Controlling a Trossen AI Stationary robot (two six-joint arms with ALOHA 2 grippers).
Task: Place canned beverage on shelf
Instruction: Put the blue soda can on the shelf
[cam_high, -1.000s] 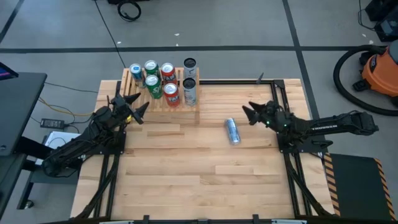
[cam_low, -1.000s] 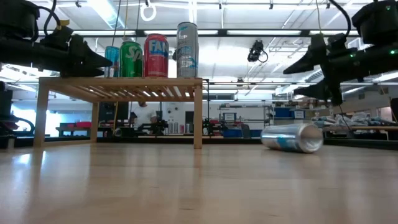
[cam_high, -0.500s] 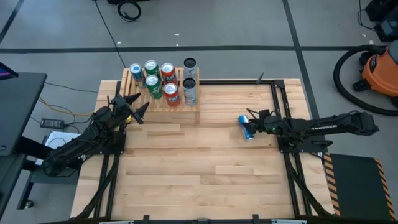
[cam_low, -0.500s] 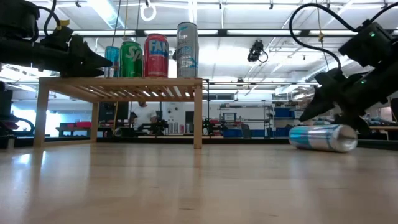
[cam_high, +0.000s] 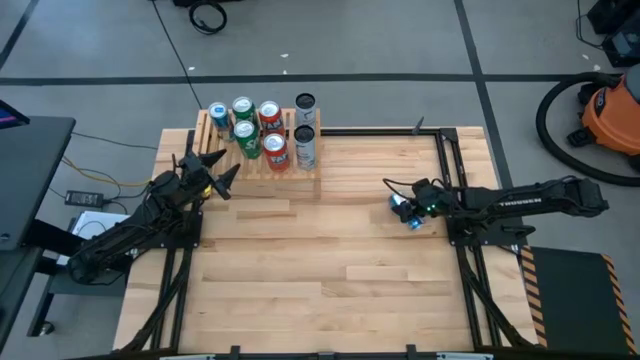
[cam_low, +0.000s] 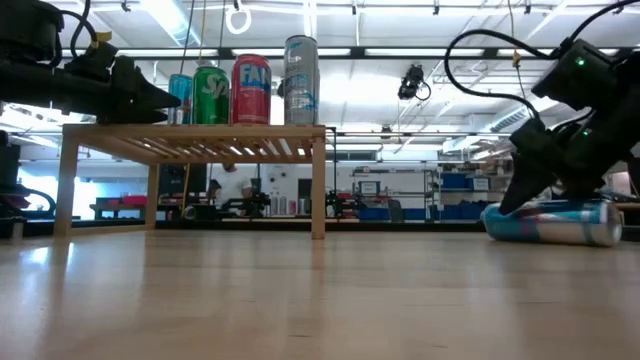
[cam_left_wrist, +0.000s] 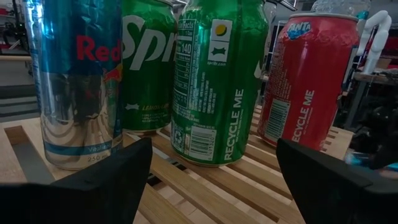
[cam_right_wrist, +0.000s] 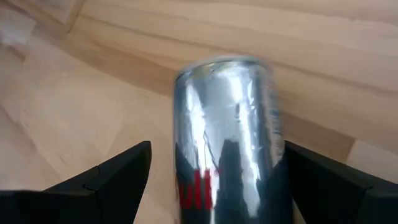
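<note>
My left gripper hovers with fingers spread at the near edge of the shelf, the light-wood rack at the table's far left, where upright cans crowd the slats. Well to the right, a silver-and-blue can lies on its side on the bare wood; my right gripper reaches down over it, fingers wide on either side, not clamped.

A silver-blue can lies on its side, well apart from the can-laden wooden shelf.
</note>
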